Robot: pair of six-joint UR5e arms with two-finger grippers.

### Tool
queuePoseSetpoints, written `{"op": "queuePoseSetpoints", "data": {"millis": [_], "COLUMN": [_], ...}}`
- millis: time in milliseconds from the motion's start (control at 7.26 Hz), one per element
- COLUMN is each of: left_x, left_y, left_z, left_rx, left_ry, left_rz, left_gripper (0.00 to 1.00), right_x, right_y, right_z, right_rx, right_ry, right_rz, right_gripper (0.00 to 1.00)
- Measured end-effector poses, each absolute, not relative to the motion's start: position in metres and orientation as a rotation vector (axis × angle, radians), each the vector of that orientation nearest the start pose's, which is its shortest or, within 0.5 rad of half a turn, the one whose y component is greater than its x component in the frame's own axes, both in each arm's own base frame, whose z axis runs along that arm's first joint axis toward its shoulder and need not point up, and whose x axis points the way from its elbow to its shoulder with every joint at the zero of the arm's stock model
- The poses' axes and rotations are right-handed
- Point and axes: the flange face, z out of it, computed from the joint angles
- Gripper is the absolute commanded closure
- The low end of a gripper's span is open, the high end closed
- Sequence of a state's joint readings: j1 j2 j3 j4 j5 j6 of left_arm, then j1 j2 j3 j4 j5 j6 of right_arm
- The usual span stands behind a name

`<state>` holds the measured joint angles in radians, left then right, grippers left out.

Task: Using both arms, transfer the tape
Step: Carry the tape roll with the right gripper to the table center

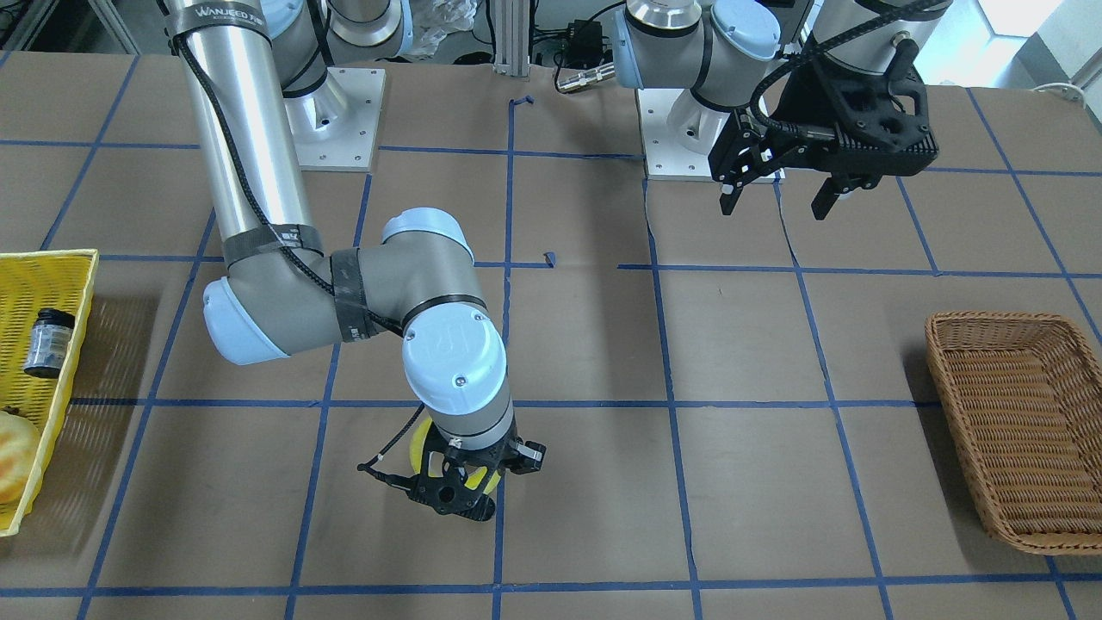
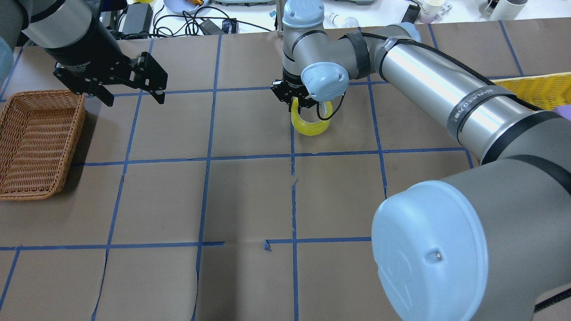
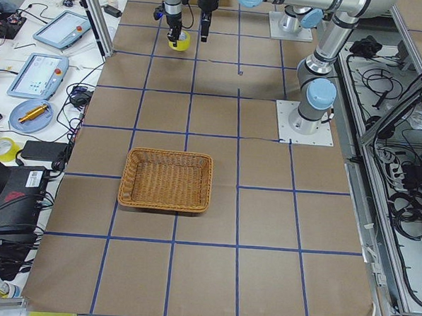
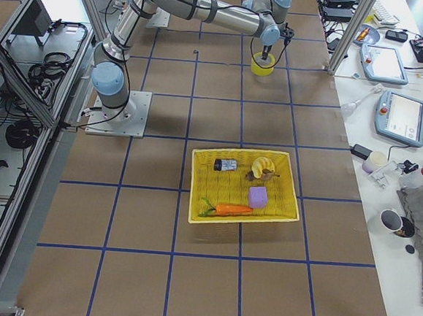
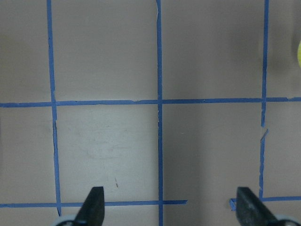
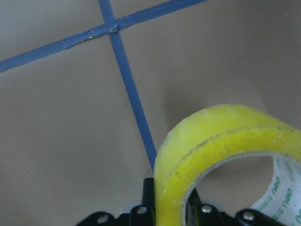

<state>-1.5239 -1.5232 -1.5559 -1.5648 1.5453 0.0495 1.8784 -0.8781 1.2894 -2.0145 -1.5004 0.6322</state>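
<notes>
The yellow tape roll (image 2: 310, 126) is held in the air near the table's middle, over a blue grid line. My right gripper (image 2: 297, 101) is shut on the roll's wall from above; the right wrist view shows the tape (image 6: 207, 150) clamped between the fingers, with a shadow on the paper below it. In the front view the tape (image 1: 419, 448) is mostly hidden behind the right gripper (image 1: 456, 495). My left gripper (image 2: 133, 97) is open and empty above the table, well to the left of the tape, near the wicker basket. In the left wrist view the left gripper (image 5: 170, 209) shows only bare paper between its fingers.
A brown wicker basket (image 2: 44, 92) stands at my left end, also in the front view (image 1: 999, 319). A yellow basket (image 1: 52, 257) with a small dark jar (image 1: 47, 343) and other items stands at my right end. Blue tape lines grid the brown paper.
</notes>
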Motion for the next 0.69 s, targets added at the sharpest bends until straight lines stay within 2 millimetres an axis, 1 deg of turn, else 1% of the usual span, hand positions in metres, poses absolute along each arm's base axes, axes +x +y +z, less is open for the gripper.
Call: {"op": "queuePoseSetpoints", "data": {"millis": [275, 413, 551, 688], "left_x": [-0.11, -0.108, -0.107, -0.106], "left_y": [-0.485, -0.487, -0.489, -0.491], "left_z": [0.518, 0.516, 0.513, 0.511], "left_rx": [-0.003, -0.011, -0.014, -0.017], "left_ry": [3.162, 3.167, 3.168, 3.166], "left_rz": [-0.105, -0.099, -0.092, -0.084], "left_gripper": [0.0, 0.0, 0.0, 0.0], "right_x": [0.384, 0.391, 0.395, 0.397], "right_y": [-0.651, -0.649, -0.648, -0.647], "right_z": [0.211, 0.205, 0.203, 0.203], "right_rx": [0.553, 0.564, 0.567, 0.558], "right_ry": [3.011, 3.007, 2.999, 2.99], "right_rz": [0.007, 0.008, 0.015, 0.026], "right_gripper": [1.0, 0.99, 0.01, 0.0]}}
